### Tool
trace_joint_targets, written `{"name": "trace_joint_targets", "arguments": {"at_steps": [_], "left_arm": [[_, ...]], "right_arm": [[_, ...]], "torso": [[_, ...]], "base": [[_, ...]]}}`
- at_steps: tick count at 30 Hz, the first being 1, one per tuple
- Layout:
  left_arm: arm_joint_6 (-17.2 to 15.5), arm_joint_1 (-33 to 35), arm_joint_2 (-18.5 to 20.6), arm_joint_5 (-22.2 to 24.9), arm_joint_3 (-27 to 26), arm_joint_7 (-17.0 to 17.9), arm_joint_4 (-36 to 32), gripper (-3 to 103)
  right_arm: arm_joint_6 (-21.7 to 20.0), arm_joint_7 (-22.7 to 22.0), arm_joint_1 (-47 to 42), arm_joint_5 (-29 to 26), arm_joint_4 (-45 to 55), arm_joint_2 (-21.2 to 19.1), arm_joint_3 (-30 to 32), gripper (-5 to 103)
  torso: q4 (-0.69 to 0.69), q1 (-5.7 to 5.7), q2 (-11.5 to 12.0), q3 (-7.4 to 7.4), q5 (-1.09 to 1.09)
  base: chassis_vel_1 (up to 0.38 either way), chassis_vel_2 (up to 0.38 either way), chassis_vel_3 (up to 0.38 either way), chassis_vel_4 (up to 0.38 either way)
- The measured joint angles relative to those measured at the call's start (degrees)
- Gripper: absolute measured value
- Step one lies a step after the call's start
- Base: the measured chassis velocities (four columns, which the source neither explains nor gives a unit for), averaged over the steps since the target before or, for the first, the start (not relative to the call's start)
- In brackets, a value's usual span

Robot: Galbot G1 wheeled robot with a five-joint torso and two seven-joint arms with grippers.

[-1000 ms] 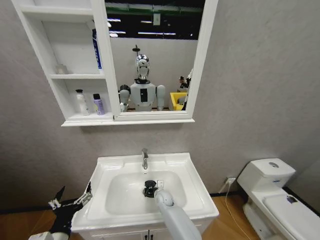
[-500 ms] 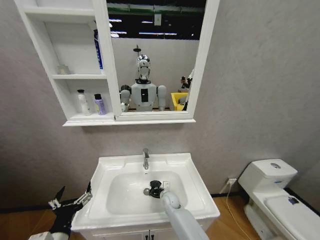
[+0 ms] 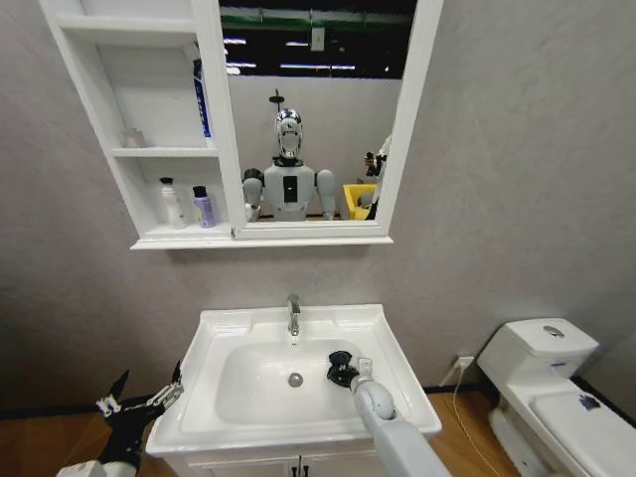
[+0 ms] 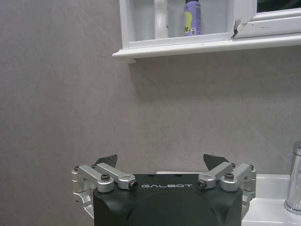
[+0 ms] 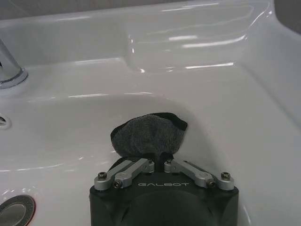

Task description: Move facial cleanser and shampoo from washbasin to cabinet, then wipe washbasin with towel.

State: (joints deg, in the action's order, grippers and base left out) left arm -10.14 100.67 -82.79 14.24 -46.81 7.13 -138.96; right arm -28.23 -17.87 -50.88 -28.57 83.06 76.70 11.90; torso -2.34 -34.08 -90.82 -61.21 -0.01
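The grey wall carries the white cabinet, a set of open shelves joined to a white-framed mirror that reflects the robot. On the lowest shelf stand a white bottle and, just beside it, a lilac bottle with a dark cap; a blue tube stands upright on the shelf above, against the mirror frame, and a small clear object sits near that shelf's outer side (too small to identify).

At the lower right stands a white toilet. Below the cabinet is the white washbasin, with a chrome tap at the back and a round drain in the middle of its bowl.

The right arm reaches up from the bottom of the head view into the bowl. Its right claw is closed on the dark grey towel, which bunches out ahead of the fingers and presses against the bowl's inner slope on the right side, away from the drain and near the rim.

The left claw hangs parked beside the washbasin's left edge, low and outside it, its black-tipped fingers spread wide apart with nothing between them (the wrist view looks up at the cabinet's bottom shelf).
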Motion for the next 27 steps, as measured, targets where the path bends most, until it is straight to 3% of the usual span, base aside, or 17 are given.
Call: {"name": "trace_joint_targets", "arguments": {"at_steps": [5,8,13,18,22,27], "left_arm": [[0.0,0.0,0.0,0.0,0.0,0.0,0.0,100],[0.0,0.0,0.0,0.0,0.0,0.0,0.0,100],[0.0,0.0,0.0,0.0,0.0,0.0,0.0,100],[0.0,0.0,0.0,0.0,0.0,0.0,0.0,100],[0.0,0.0,0.0,0.0,0.0,0.0,0.0,100],[0.0,0.0,0.0,0.0,0.0,0.0,0.0,100]], "right_arm": [[1.7,-0.1,-0.1,2.1,3.4,-1.3,0.3,4],[5.0,1.9,0.9,5.6,5.4,-2.4,1.3,4],[6.4,3.3,3.0,6.0,4.5,-3.8,2.9,4],[10.5,8.6,7.1,4.8,-1.5,-5.4,4.4,4],[11.4,12.5,9.9,6.6,-5.6,-6.1,5.4,2],[11.5,13.0,10.8,7.0,-7.5,-6.1,5.5,18]], "torso": [[-0.01,0.0,0.0,0.0,-0.01],[0.02,0.0,0.0,0.02,-0.01],[0.03,0.0,0.0,0.02,0.01],[0.05,0.0,0.0,0.02,0.02],[0.06,0.0,0.0,0.02,0.01],[0.05,0.01,0.0,0.02,0.01]], "base": [[0.0,0.0,0.0,0.0],[0.0,0.0,0.0,0.0],[0.0,0.0,0.0,0.0],[0.0,0.0,0.0,0.0],[0.0,0.0,0.0,0.0],[0.0,0.0,0.0,0.0]]}}
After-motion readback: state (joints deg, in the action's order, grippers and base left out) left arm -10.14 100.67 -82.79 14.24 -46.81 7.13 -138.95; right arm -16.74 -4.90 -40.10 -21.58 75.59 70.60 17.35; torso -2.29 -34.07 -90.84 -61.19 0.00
